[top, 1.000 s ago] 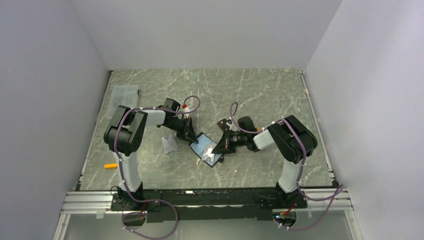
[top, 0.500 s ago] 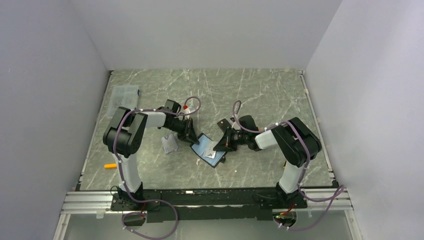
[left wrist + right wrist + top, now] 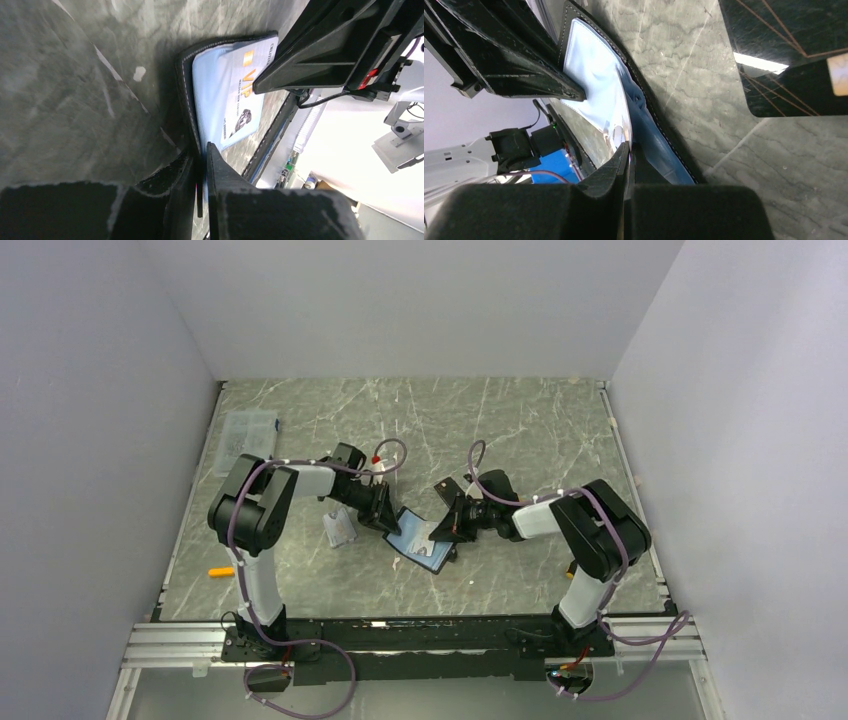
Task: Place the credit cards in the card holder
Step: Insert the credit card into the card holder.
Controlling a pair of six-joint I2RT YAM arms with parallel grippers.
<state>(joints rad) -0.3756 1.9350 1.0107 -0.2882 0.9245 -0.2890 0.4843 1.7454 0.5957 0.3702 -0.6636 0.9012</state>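
Note:
The card holder (image 3: 424, 547) lies open on the table, black with a stitched rim and bluish clear pockets (image 3: 210, 95). My left gripper (image 3: 388, 521) is shut on its left edge (image 3: 201, 165) and pins it. My right gripper (image 3: 438, 532) is shut on a thin credit card (image 3: 626, 131) that lies over the open pocket. In the left wrist view this card (image 3: 243, 97) looks pale with glare and bears "VIP" print. Another black credit card (image 3: 794, 55) with thin orange lines lies flat on the table beside the holder (image 3: 659, 130).
A small clear plastic sleeve (image 3: 340, 529) lies left of the left gripper. A clear box sits at the far left. A small orange object (image 3: 221, 571) lies near the left front edge. White walls close in three sides.
My right gripper has turned a little with the card. The card holder has shifted slightly with it. My left gripper has stayed clamped on the holder's edge.

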